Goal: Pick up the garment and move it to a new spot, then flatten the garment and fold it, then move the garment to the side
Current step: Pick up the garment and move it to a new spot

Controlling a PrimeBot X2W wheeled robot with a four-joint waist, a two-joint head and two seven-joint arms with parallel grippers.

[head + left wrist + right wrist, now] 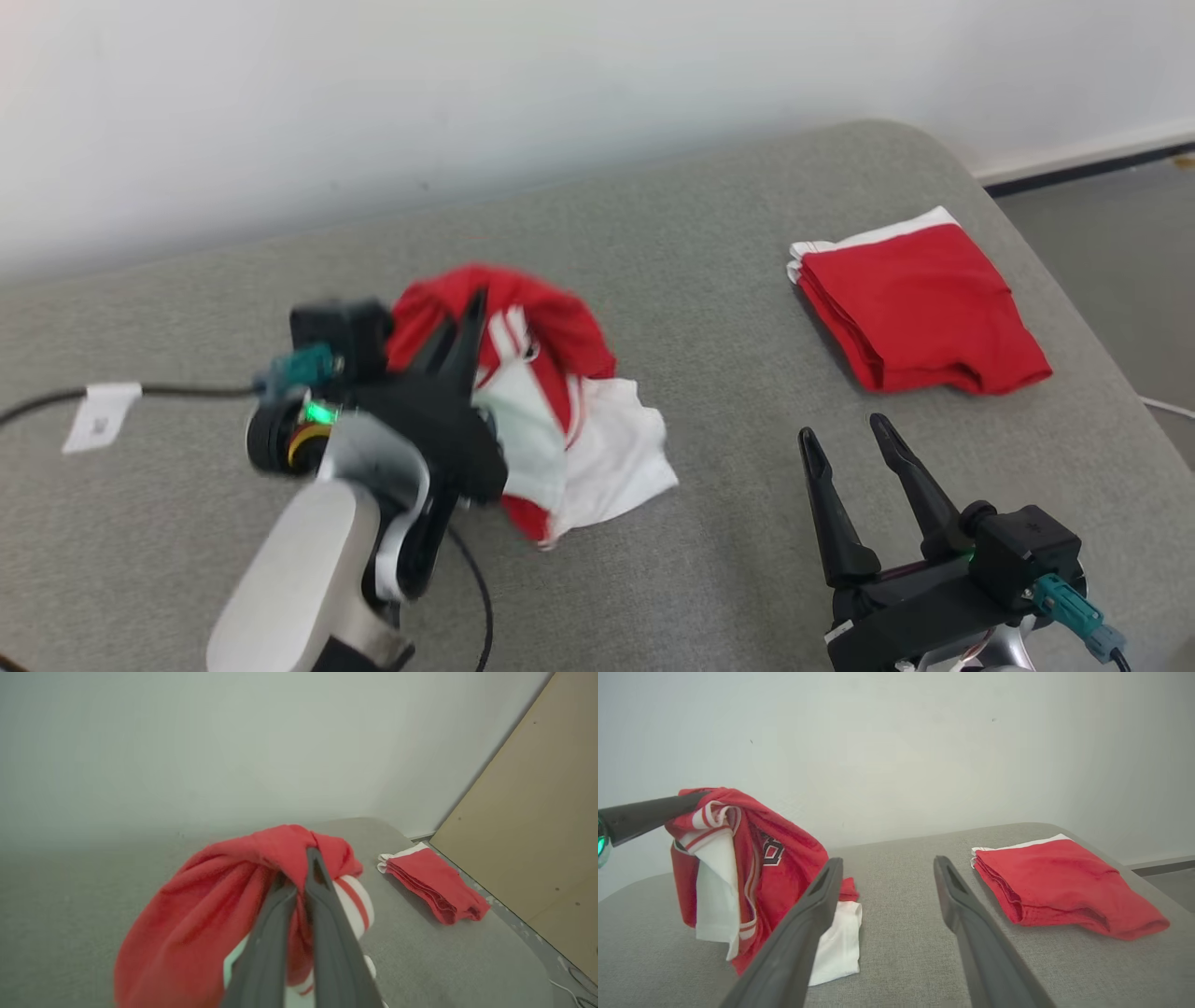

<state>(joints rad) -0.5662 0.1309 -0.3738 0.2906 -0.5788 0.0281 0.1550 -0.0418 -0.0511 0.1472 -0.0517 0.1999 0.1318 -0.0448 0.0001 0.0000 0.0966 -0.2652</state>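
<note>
The left gripper (464, 322) pinches the crumpled red-and-white garment (597, 439) (white part on the grey surface (709, 280)). The right gripper (845, 434) gapes empty near a folded red cloth (924, 313)

The garment (597, 439) is coloured red and white, with red and white stripes along its edges and a dark-outlined marking on the red. The folded cloth (920, 308) at the far right is red, edged in white. The table (728, 280) is covered in plain grey weave. The wall (467, 93) is painted white. The left gripper (478, 303) and right gripper (845, 431) are finished in black.
</note>
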